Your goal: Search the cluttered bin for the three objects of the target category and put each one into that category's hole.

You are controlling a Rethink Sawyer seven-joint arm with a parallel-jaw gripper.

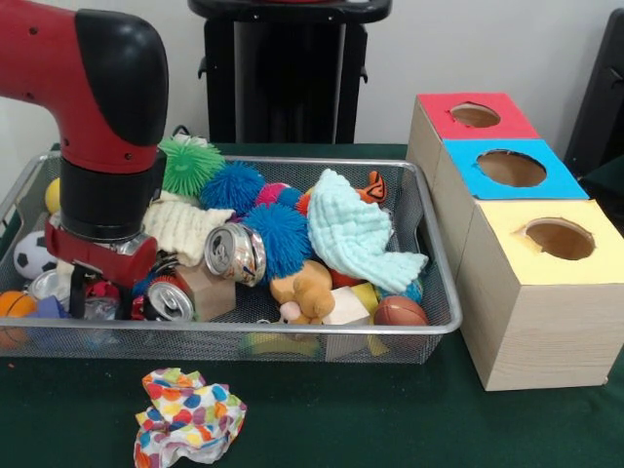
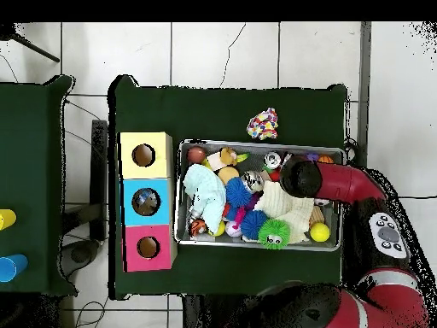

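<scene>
A wire mesh bin (image 1: 429, 327) holds mixed clutter. My gripper (image 1: 91, 296) is down inside its left end, under the red and black wrist (image 1: 105, 195). Right next to it lies a crushed can (image 1: 168, 300), and a second crushed can (image 1: 235, 253) rests on a wooden block (image 1: 210, 291). A third can (image 1: 47, 285) shows at the far left. Beside the bin stand three boxes with round holes: red (image 1: 475, 115), blue (image 1: 511, 168) and yellow (image 1: 559, 238). In the overhead view the wrist (image 2: 299, 178) covers the gripper.
Also in the bin are a light blue cloth (image 1: 356, 234), a cream cloth (image 1: 185, 229), blue spiky balls (image 1: 278, 234), a green spiky ball (image 1: 191, 164), a plush toy (image 1: 304, 288) and small sports balls. A crumpled spotted cloth (image 1: 188, 414) lies on the green table outside the bin.
</scene>
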